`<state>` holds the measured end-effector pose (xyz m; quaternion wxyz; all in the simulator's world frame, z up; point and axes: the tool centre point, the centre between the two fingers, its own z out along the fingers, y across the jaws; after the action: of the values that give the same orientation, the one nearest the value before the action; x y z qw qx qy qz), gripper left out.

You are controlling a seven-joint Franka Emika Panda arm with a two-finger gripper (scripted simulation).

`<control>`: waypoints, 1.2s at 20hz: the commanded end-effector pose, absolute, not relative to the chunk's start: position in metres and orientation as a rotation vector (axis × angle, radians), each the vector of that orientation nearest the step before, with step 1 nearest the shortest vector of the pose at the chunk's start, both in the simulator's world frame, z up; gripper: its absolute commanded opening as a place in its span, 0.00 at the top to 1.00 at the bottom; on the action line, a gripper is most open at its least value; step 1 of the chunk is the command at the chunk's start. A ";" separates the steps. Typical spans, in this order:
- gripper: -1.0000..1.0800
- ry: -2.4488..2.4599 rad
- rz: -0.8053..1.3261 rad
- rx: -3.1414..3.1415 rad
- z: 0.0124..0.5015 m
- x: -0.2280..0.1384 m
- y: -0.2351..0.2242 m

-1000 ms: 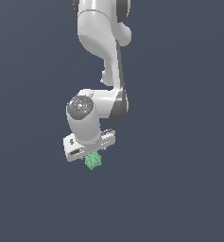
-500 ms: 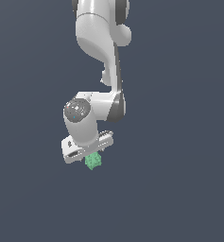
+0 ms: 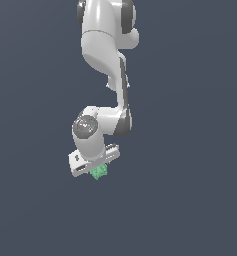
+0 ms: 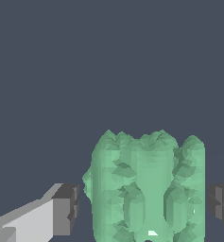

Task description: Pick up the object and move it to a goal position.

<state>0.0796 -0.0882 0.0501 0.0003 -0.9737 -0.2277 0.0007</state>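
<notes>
The gripper point(image 4: 142, 208) is seen partly open, one dark pad point(image 4: 66, 210) standing clear of the mint-green lumpy object point(image 4: 146, 189) and the other pad point(image 4: 220, 201) just beside it; actual contact cannot be told. In the exterior view, the object point(image 3: 99, 172) is seen directly under the white gripper point(image 3: 96, 167), below the bent Panda arm point(image 3: 105, 55).

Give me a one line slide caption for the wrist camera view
Wrist view: mint-green faceted object sits between the gripper fingers, a gap visible on one side.
</notes>
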 end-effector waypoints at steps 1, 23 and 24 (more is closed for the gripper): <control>0.04 -0.717 0.000 -3.059 0.043 0.080 -0.088; 1.00 -0.716 -0.008 -3.061 0.052 0.079 -0.082; 1.00 -0.716 -0.008 -3.061 0.053 0.077 -0.079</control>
<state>0.0786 -0.0827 0.0510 -0.0009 -0.9738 -0.2276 -0.0020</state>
